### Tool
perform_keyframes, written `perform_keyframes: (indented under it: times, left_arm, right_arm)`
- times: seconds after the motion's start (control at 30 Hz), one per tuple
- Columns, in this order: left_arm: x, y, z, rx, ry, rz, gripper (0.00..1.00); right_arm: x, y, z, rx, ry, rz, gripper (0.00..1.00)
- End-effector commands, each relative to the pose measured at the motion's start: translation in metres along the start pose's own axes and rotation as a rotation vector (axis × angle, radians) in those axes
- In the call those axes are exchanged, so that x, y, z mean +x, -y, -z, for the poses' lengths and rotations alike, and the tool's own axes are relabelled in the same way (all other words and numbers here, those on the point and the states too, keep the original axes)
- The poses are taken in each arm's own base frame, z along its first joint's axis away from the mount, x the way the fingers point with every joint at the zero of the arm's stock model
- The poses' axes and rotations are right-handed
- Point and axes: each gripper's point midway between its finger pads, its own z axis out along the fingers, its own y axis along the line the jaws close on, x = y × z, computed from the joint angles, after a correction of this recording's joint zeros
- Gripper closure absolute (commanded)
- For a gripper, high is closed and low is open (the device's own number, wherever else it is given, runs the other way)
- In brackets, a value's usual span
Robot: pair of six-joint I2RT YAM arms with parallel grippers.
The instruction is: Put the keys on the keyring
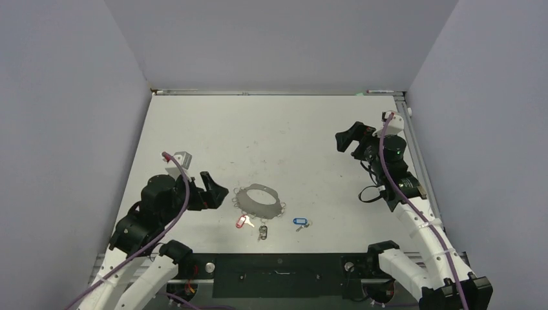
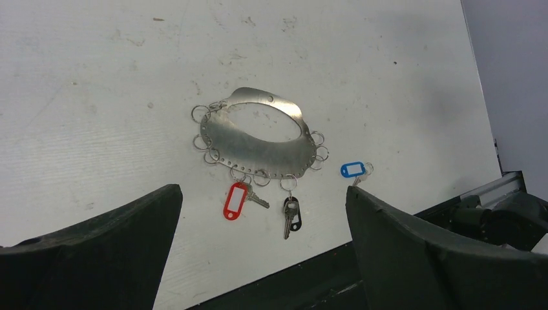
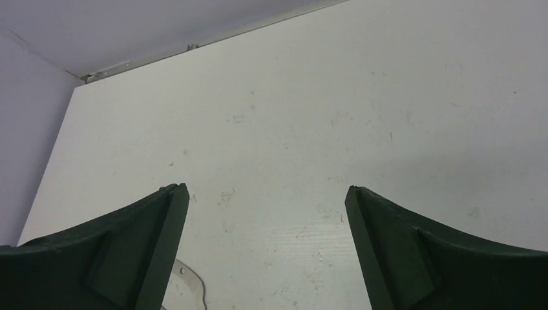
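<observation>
The keyring is a flat grey ring plate lying near the middle front of the table. In the left wrist view the keyring has small wire rings along its edge. The red-tagged key and the dark-headed key hang from rings on its near edge. A blue-tagged key lies loose just right of the plate. From above, the red key, dark key and blue key sit in a row. My left gripper hovers open left of the ring. Far off at the right, my right gripper is open and empty.
Grey walls close in the white table on three sides. A black base bar runs along the near edge. In the right wrist view only a corner of the plate shows beside the left finger.
</observation>
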Motion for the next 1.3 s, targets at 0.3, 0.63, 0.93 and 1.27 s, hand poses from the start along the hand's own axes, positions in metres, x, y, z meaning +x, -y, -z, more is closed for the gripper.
perform_keyframes:
  times: [0.3,0.63,0.93,1.27]
  left_arm:
    - [-0.011,0.027,-0.006,0.101,0.015,0.165,0.04]
    - [-0.026,-0.014,-0.008,-0.14,0.074,0.093,0.04]
    - [-0.04,-0.007,-0.017,-0.106,0.062,-0.112,0.04]
    - [-0.027,-0.011,-0.033,-0.091,0.032,-0.135,0.03]
  right_arm:
    - [0.026,0.002,-0.003,0.004,-0.124,-0.018,0.06]
    - [0.059,0.007,0.009,0.073,-0.245,-0.055,0.05]
    - [0.166,-0.028,0.048,0.041,-0.602,0.019,0.08]
    - [0.245,-0.026,0.094,-0.019,-0.752,0.048,0.34]
